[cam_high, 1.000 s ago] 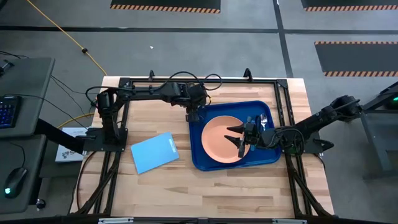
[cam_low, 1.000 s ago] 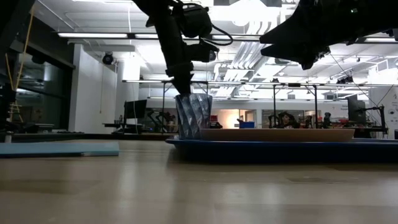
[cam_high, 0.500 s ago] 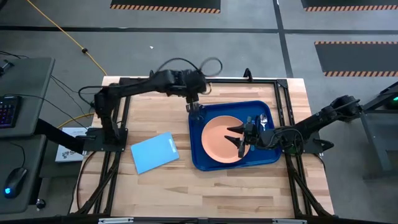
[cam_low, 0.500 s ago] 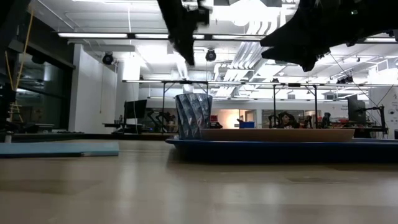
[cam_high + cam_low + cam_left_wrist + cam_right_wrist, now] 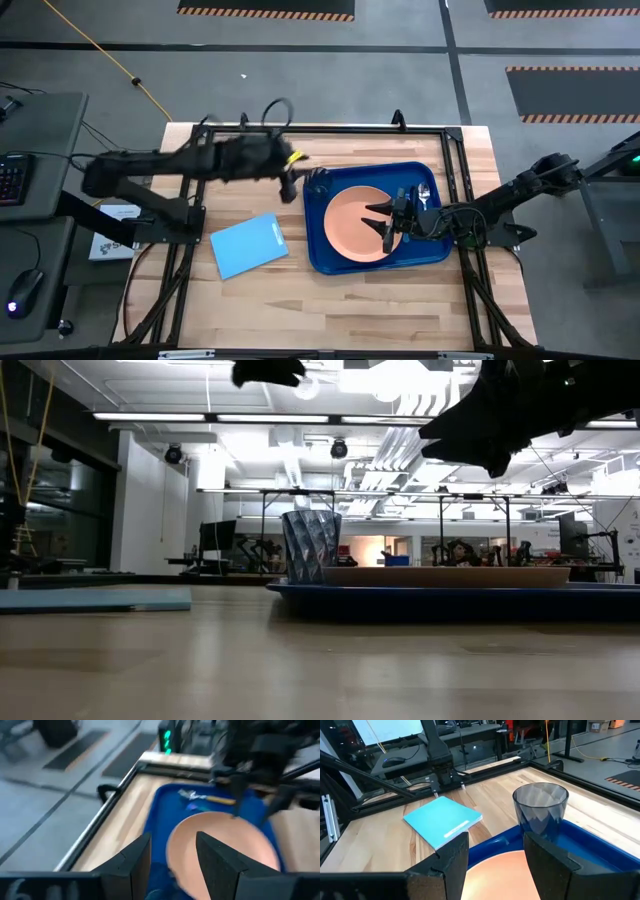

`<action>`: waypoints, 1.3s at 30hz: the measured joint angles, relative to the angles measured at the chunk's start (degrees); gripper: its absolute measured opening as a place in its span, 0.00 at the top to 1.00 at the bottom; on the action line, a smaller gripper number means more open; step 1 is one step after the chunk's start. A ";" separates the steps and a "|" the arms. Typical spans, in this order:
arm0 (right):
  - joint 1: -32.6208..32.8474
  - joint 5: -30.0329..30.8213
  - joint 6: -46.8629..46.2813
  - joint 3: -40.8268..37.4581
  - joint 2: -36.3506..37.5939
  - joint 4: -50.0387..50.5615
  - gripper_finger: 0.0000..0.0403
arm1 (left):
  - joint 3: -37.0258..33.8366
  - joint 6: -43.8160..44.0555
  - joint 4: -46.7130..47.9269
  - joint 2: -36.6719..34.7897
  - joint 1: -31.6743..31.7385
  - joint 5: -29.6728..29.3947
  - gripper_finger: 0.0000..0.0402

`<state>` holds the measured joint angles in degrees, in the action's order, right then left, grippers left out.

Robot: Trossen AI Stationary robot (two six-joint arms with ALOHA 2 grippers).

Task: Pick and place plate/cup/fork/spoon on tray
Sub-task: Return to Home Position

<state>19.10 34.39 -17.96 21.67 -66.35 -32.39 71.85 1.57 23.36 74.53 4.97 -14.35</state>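
- The tabletop [image 5: 400,290] is pale wood; on its right half sits the tray [image 5: 322,258], dark blue, which carries everything the task names.
- The light-blue sheet [image 5: 248,244] lies flat on the wood, well apart from the tray on its left, and plays no part in the load.
- The plate [image 5: 350,222] rests flat in the middle of the tray, the natural spot for the widest piece, leaving the margins free for the small items.
- The left end effector [image 5: 288,187] is above the tabletop just beside the tray's far-left corner, clear of the cup; its fingers [image 5: 130,865] stand spread with nothing between them.
- The right end effector [image 5: 385,222] hovers over the plate with its fingers [image 5: 454,860] apart and empty, apparently waiting.
- The cup [image 5: 316,182] stands upright in the tray's far-left corner, tucked beside the plate's rim so it does not sit on it.
- The spoon [image 5: 423,195] lies in the tray's far-right corner, beside the plate.
- The fork [image 5: 192,806] appears as a bluish blur next to the spoon; I cannot tell if they touch.
- Judging by this layout, all four pieces are on the tray.
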 joint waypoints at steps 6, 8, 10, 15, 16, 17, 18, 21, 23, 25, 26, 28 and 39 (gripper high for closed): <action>0.00 1.53 0.36 0.00 0.00 -1.32 0.54 | -24.72 -2.31 -31.57 -11.68 -6.95 -1.84 0.63; -0.01 1.75 0.44 0.00 0.23 -2.34 0.54 | -31.94 -4.25 -42.32 -13.90 -8.44 -1.84 0.63; -0.01 1.52 0.45 0.00 1.68 -2.29 0.54 | -37.73 -5.10 -51.39 -15.40 -9.54 -1.90 0.63; 0.17 0.88 2.08 0.00 11.43 3.78 0.54 | -45.21 -4.83 -61.13 -18.37 -10.47 -1.95 0.63; 0.17 0.90 2.37 0.00 14.32 5.89 0.54 | -45.62 -4.36 -60.88 -18.86 -10.47 -2.01 0.63; 0.17 0.92 2.33 0.00 17.37 8.09 0.54 | -45.83 -3.63 -60.32 -19.39 -10.45 -2.03 0.63; 0.17 1.05 2.39 0.00 20.33 10.22 0.54 | -45.85 -3.25 -59.57 -19.77 -10.45 -2.04 0.63; 0.17 1.57 2.35 0.00 29.42 16.93 0.54 | -45.85 -2.25 -58.11 -20.28 -10.69 -2.02 0.63; 0.17 2.12 1.95 0.00 34.89 21.11 0.54 | -45.87 -2.34 -57.81 -20.27 -11.36 -2.04 0.63; 0.17 2.21 1.94 0.00 39.48 24.38 0.54 | -45.87 -3.33 -57.99 -20.27 -11.89 -1.99 0.63; 0.17 2.21 1.94 0.00 41.63 25.95 0.54 | -45.87 -3.61 -57.97 -20.27 -12.00 -1.97 0.63; 0.17 2.21 1.40 0.00 45.15 28.40 0.54 | -45.87 -3.56 -57.96 -20.26 -12.32 -1.99 0.63; 0.17 2.21 -0.19 0.00 50.60 36.41 0.54 | -45.87 -1.76 -58.01 -20.25 -12.59 -3.27 0.63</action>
<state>19.27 36.60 -18.15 21.67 -15.75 4.02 25.98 -0.20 -34.65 54.28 -7.62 -17.62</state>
